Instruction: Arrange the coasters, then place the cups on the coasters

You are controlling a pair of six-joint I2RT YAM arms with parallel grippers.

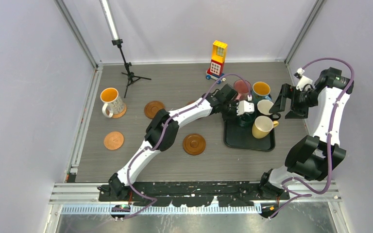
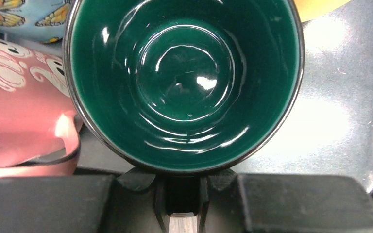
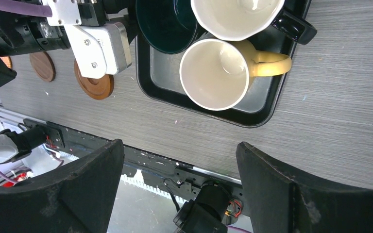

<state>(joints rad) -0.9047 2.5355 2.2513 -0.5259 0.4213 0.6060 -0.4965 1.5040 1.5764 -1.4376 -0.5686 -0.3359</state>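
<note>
On smooth black tray [image 1: 249, 145], glossy green mug [image 2: 184, 82]

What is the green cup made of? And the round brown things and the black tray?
Green cup: likely glazed ceramic; its inside is glossy with bright reflections. Round brown coaster: looks like wood, matte, with turned rings. Black tray: smooth with a soft sheen, plastic or coated metal; can't tell which.

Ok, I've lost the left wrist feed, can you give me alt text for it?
A dark green mug, seen from above, fills the frame, its handle pinched in the shut left tool at the bottom edge. A pink mug sits close at frame left, and bare black tray shows at frame right.
</note>
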